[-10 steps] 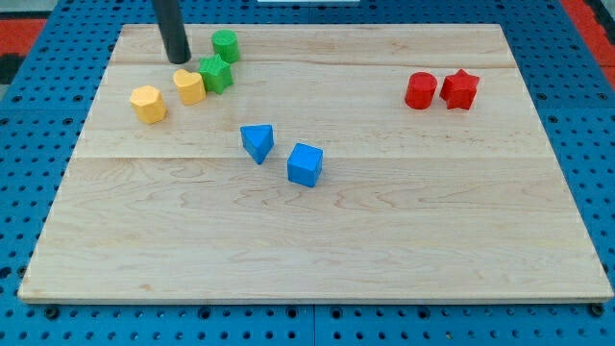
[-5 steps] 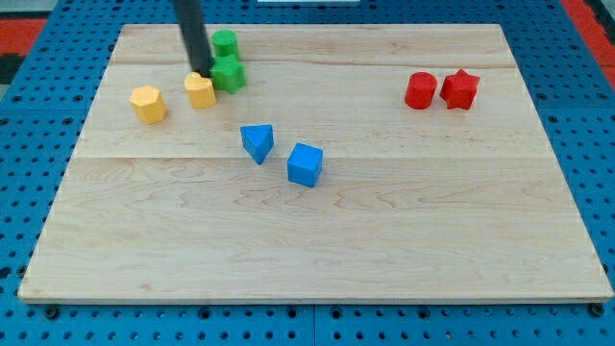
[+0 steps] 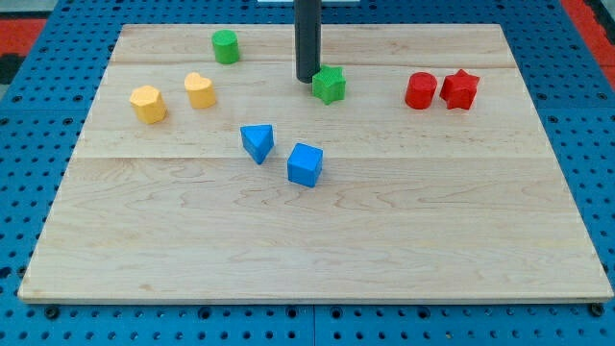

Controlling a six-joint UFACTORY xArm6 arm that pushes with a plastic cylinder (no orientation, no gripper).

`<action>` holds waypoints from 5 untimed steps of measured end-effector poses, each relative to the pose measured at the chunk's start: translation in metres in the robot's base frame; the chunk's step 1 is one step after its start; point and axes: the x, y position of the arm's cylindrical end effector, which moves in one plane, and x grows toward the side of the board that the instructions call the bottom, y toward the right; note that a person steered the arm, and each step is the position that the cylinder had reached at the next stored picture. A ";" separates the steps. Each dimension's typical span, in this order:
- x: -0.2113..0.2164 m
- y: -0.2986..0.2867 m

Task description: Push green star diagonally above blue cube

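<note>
In the upper middle of the frame, my tip [image 3: 307, 79] touches the green star's [image 3: 329, 85] left side, pushing it rightward; it has no jaws. The star sits above and slightly right of the blue cube [image 3: 305, 164], roughly the diagonal wanted.

Wooden board [image 3: 317, 240] on blue pegboard [image 3: 29, 144]: green cylinder [image 3: 226, 46] top-left, two yellow blocks [image 3: 148, 104] [image 3: 200, 90] left, blue wedge [image 3: 258, 142] mid-left, red cylinder [image 3: 420, 91] touching red star [image 3: 459, 89] right.
</note>
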 end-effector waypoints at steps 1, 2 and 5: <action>0.019 0.016; -0.010 0.009; -0.112 -0.097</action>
